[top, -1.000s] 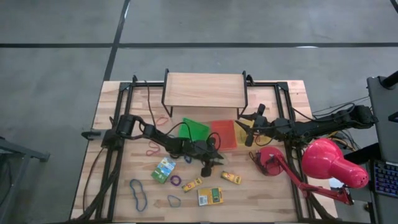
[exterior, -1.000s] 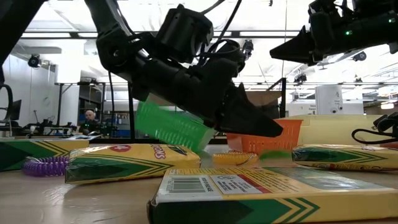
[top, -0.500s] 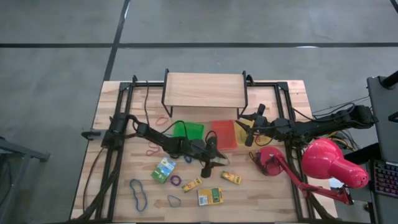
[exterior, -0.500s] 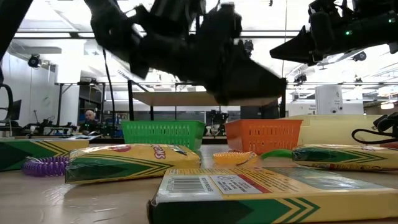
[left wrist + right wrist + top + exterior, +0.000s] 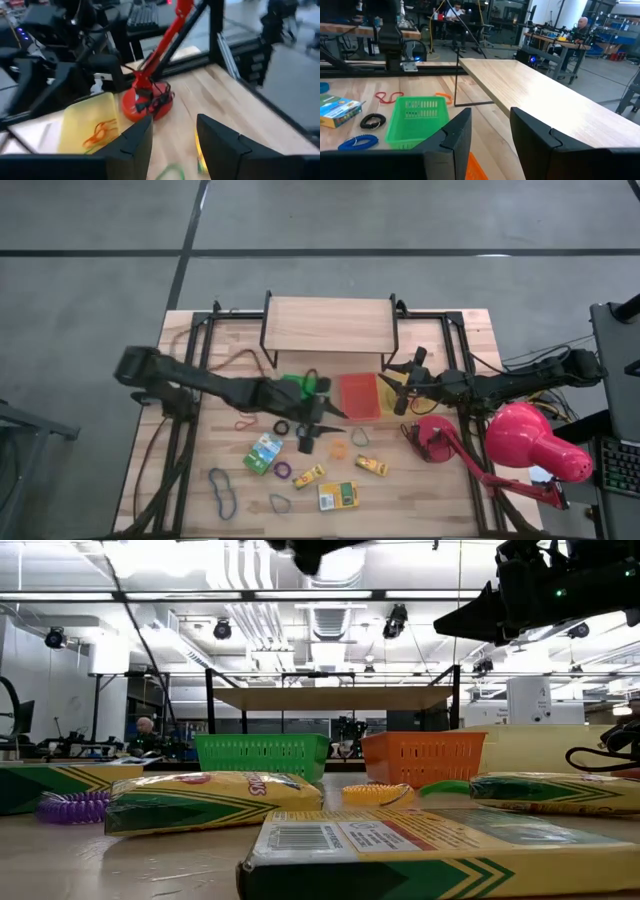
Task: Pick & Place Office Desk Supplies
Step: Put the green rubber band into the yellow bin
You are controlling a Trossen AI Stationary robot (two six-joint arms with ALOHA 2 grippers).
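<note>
Jaws, left: left gripper (image 5: 306,442) shows a plain gap between its two dark fingers in its wrist view, and I see nothing held between them.
Jaws, right: right gripper (image 5: 392,388) also stands parted and empty, parked over the yellow plastic tray (image 5: 394,396).
Left position: I have it raised above the table, just in front of the green plastic tray (image 5: 296,387), with the orange plastic tray (image 5: 359,396) beside that.
Supplies: thin green rubber-band loop (image 5: 360,437) and orange rubber-band loop (image 5: 338,450) lie loose near the left gripper; small yellow-and-green printed cardboard boxes (image 5: 337,496) sit nearer the front edge, with blue rubber-band loops (image 5: 221,490) toward the front left.
Handling, bands: I judge them light, limp and flat to the wood; I would pinch one strand from straight above.
Handling, boxes: light and stiff but crushable; I would take one across its narrow sides.
Surroundings: red desk lamp (image 5: 525,442) stands right, within my reach.
</note>
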